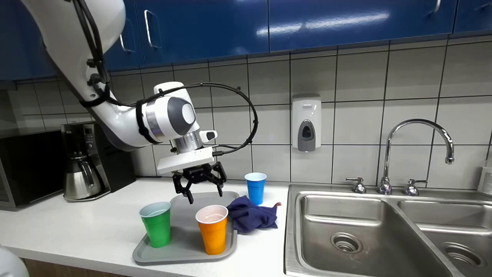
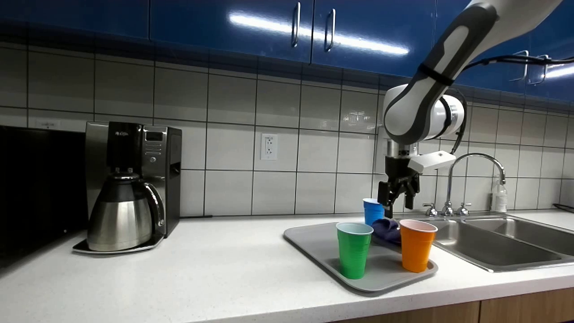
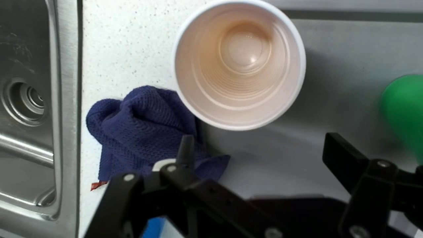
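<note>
White desk [image 1: 107, 223], tiled wall [image 1: 361, 77] behind: the orange cup [image 1: 213, 232] stands upright on a gray tray [image 1: 185, 238], lower than my pincer [image 1: 205, 197] and nearer the desk's front edge. I have the pincer spread wide, empty; a navy cloth [image 1: 250, 216] and green cup [image 1: 157, 227] sit near.

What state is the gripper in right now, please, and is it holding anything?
Gripper: open, holding nothing, above the tray.

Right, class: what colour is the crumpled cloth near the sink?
The cloth is dark purplish blue; the wrist view shows it best.
</note>
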### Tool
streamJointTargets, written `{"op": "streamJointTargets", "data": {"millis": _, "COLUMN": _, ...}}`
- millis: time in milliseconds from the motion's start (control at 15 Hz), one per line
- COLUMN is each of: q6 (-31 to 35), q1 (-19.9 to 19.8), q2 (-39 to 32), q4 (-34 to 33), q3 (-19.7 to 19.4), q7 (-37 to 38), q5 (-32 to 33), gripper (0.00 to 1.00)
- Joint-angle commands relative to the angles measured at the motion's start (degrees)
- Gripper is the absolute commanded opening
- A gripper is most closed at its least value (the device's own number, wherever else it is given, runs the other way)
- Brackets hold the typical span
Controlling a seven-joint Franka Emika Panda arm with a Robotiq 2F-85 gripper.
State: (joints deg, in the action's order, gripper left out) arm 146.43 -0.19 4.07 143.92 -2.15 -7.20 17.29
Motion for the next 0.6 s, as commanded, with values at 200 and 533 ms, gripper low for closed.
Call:
{"op": "streamJointTargets", "data": {"millis": 200, "q6": -2.5, "q1": -0.5, "q2": -2.2, "q4": -5.9, "q3": 0.7, "q7": 4.1, "q5": -0.5, "gripper": 1.0}}
{"op": "streamJointTargets", "data": {"millis": 533, "q6": -0.6, "q1": -0.4, "q2": -1.9, "q4": -4.5, "q3": 0.5, "q7": 2.9, "q5": -0.2, "gripper": 1.0}}
